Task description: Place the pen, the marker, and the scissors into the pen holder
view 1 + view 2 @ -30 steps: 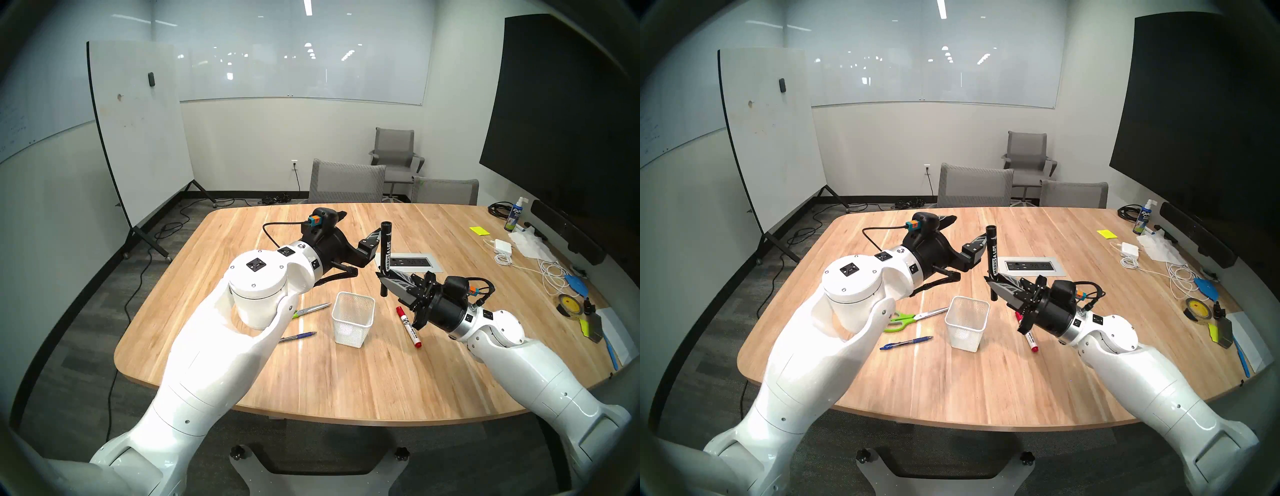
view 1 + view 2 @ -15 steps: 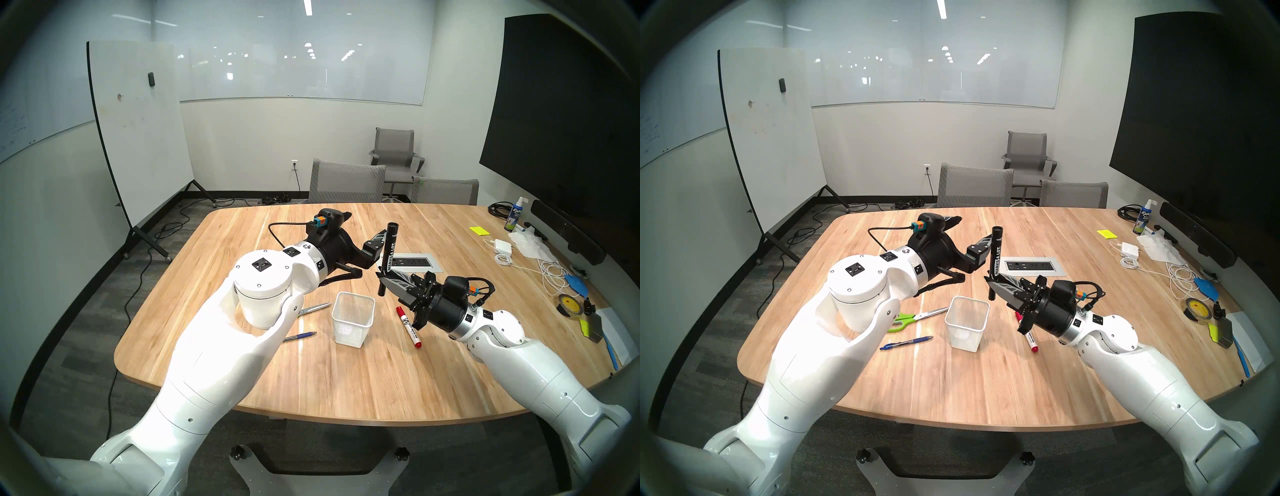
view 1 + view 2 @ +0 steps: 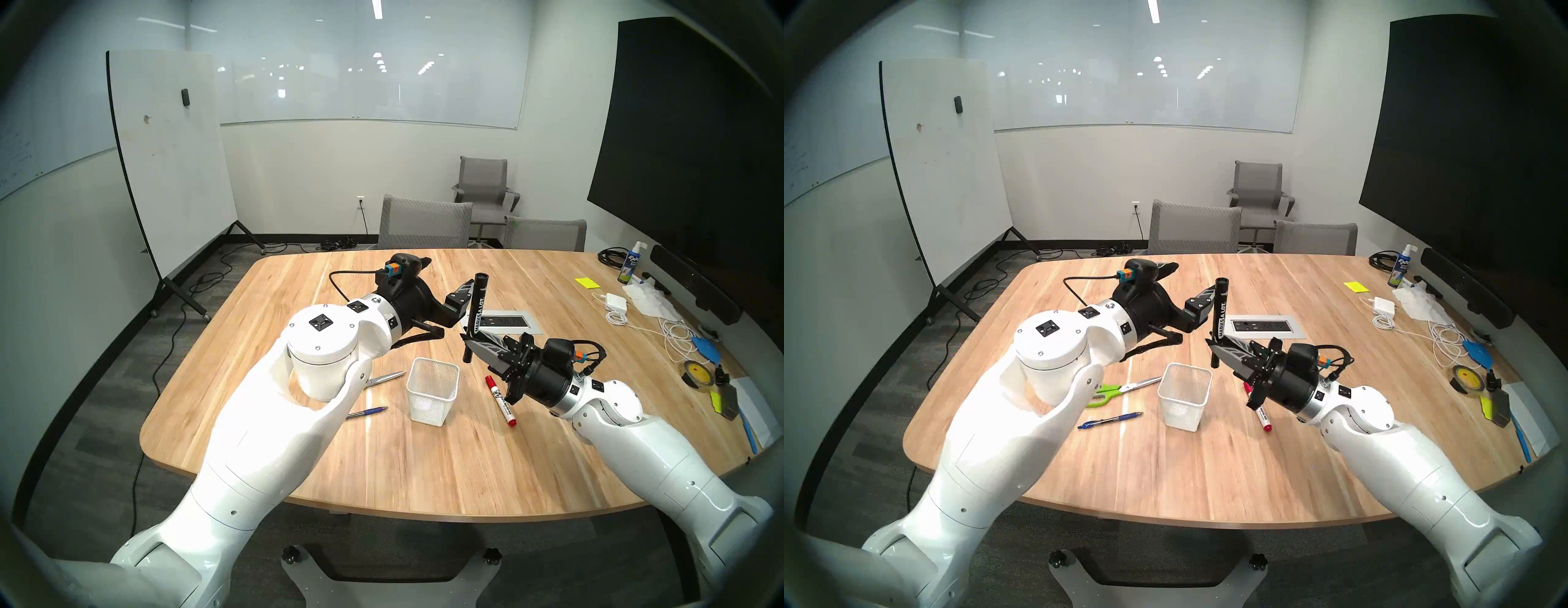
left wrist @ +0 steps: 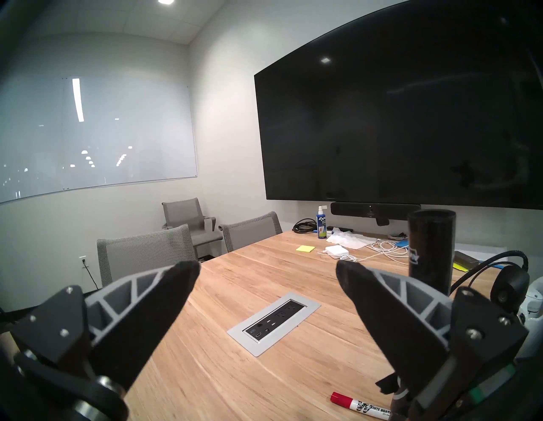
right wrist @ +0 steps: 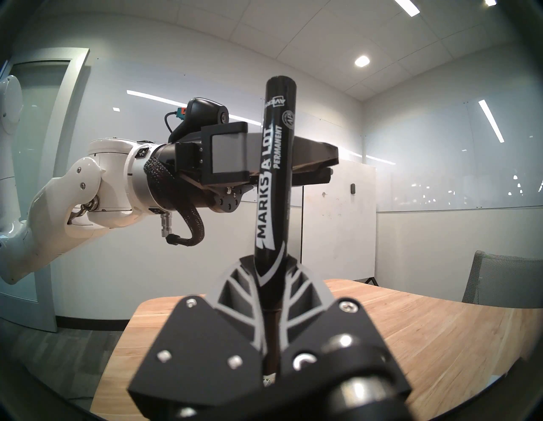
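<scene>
Right wrist: clamped low on black marker (image 5: 271,188); open left gripper (image 4: 267,275) beside it, closing squarely round barrel advisable.

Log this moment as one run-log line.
right claw: shut on black marker, upright | left claw: open beside marker top | pen holder: empty | pen, scissors: on table
</scene>
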You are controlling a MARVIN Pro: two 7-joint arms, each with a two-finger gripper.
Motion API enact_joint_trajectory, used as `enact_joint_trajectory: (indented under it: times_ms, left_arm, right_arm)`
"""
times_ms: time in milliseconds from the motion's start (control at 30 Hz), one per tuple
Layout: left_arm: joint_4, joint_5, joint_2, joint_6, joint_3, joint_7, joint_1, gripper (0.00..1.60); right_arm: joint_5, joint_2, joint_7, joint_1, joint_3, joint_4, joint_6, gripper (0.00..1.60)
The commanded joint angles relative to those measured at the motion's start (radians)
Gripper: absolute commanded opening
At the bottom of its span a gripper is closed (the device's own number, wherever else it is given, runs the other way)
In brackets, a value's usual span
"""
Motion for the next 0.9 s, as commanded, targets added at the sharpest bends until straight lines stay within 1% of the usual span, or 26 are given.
enact_joint_trajectory:
  times_ms: [0, 367, 500, 633, 733, 867]
  left_arm:
    - [-0.010, 0.000, -0.011, -0.013, 0.002, -0.006, -0.022, 1.60]
    - [0.000, 0.003, -0.021, -0.015, 0.020, -0.008, -0.033, 1.60]
    - [0.005, 0.014, -0.027, -0.014, 0.017, 0.018, -0.025, 1.60]
    - [0.012, 0.015, -0.012, -0.016, -0.012, 0.041, -0.007, 1.60]
    - [-0.004, 0.012, 0.016, -0.023, -0.044, 0.042, 0.018, 1.60]
    - [-0.020, 0.018, 0.033, -0.027, -0.065, 0.055, 0.044, 1.60]
  right_arm:
    - [0.004, 0.002, 0.000, 0.010, 0.007, -0.010, 0.002, 0.00]
    - [0.004, 0.002, 0.000, 0.010, 0.007, -0.010, 0.002, 0.00]
    - [0.004, 0.002, 0.000, 0.010, 0.007, -0.010, 0.002, 0.00]
    - [0.004, 0.002, 0.000, 0.010, 0.007, -0.010, 0.002, 0.00]
    - [0.004, 0.002, 0.000, 0.010, 0.007, -0.010, 0.002, 0.00]
    - [0.004, 0.002, 0.000, 0.010, 0.007, -0.010, 0.002, 0.00]
